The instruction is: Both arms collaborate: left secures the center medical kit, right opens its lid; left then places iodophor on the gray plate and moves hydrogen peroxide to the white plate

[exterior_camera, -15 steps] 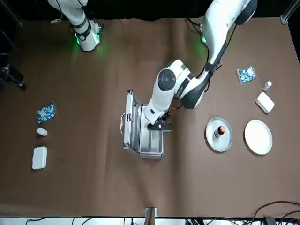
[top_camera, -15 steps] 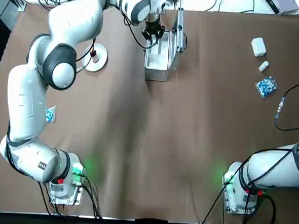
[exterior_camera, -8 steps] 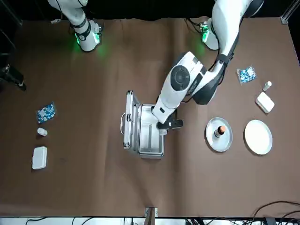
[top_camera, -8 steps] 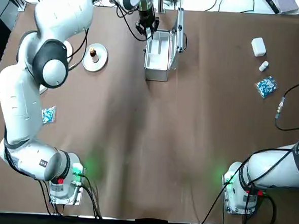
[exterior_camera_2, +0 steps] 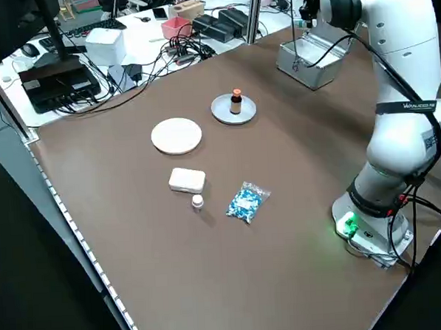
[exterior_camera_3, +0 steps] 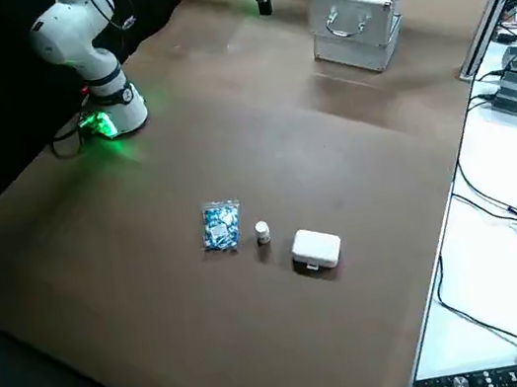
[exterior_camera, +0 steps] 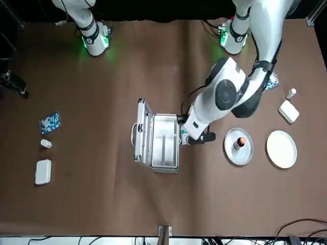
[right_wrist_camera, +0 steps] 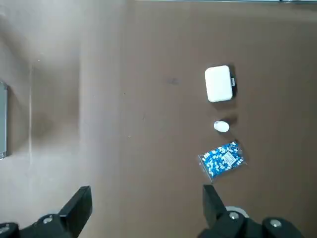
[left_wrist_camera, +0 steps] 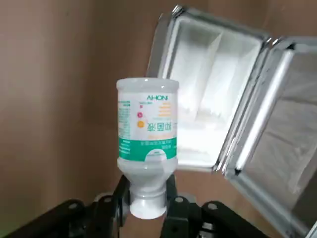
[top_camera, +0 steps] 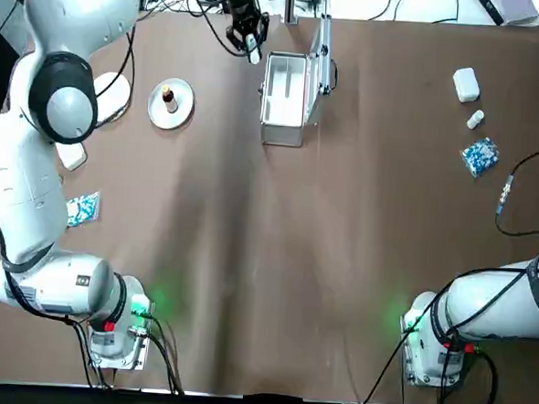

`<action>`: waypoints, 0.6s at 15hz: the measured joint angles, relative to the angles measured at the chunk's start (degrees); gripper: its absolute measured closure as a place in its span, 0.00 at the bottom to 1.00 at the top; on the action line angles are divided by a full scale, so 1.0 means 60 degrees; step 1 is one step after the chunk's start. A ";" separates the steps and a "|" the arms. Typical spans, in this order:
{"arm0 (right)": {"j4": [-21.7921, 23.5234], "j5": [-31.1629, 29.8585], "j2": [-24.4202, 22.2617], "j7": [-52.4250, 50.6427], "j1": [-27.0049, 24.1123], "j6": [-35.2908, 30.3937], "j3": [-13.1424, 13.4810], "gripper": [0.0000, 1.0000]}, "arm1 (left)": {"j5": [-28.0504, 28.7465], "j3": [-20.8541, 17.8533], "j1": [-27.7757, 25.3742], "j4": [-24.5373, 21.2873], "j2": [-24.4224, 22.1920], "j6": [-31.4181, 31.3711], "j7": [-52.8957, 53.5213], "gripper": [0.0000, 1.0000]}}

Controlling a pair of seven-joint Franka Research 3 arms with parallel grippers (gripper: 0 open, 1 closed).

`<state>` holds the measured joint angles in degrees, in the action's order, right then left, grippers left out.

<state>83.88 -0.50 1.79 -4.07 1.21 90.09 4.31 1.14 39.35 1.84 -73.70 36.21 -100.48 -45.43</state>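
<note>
L hand is clamped on the hydrogen peroxide, held above the surface beside the open kit. Iodophor stands on gray plate. R hand apart, parked.

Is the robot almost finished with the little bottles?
Nearly. The medical kit is open, and the iodophor already stands on the gray plate. Now the left gripper holds the hydrogen peroxide in its jaws, beside the kit. Left to do: set it on the white plate. The right gripper waits open, back near its base.
</note>
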 joint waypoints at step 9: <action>0.0000 0.0000 0.0001 0.0000 0.0001 -0.0003 0.0000 0.01 | -0.1688 0.0054 -0.1870 -0.0069 0.0064 0.1362 0.0856 0.68</action>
<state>83.88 -0.50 1.79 -4.07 1.21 90.07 4.30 -8.98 39.68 -9.38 -74.12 36.60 -92.31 -40.30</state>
